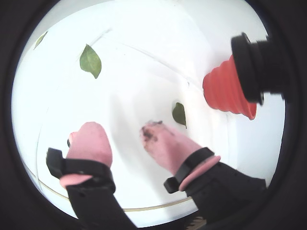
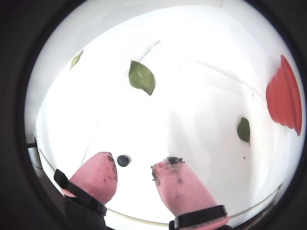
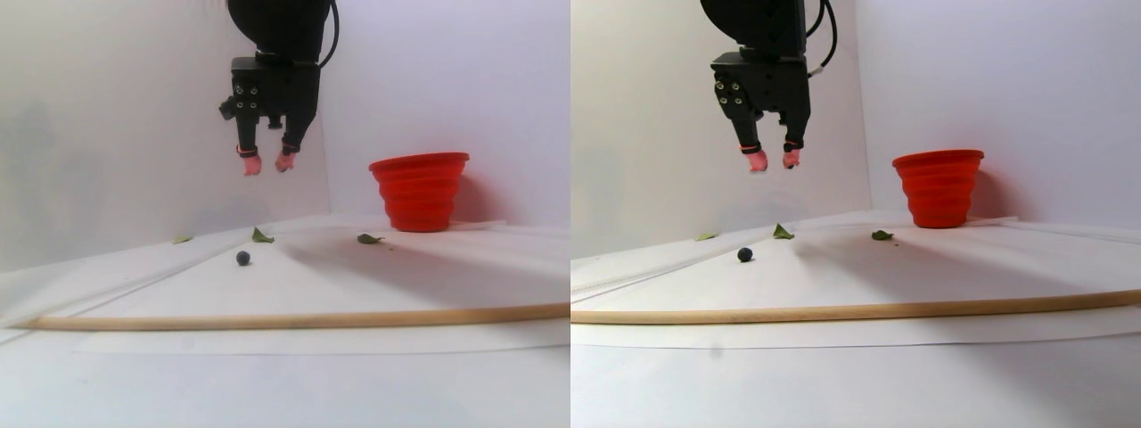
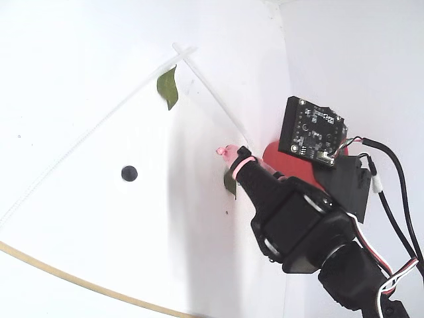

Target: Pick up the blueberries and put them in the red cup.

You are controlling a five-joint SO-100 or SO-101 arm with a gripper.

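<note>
- The gripper (image 3: 265, 164) is held high above the table, pink fingertips (image 2: 180, 184) parted and empty.
- One blueberry (image 2: 123, 160) is seen below; the red cup (image 3: 420, 191) stands well apart.

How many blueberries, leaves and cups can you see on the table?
Blueberries: 1
Green leaves: 3
Red cup: 1
Total: 5

Plain white walls (image 3: 463, 80) meet a brightly lit white tabletop (image 3: 267, 383) crossed by a wooden strip (image 3: 294, 318).
</note>
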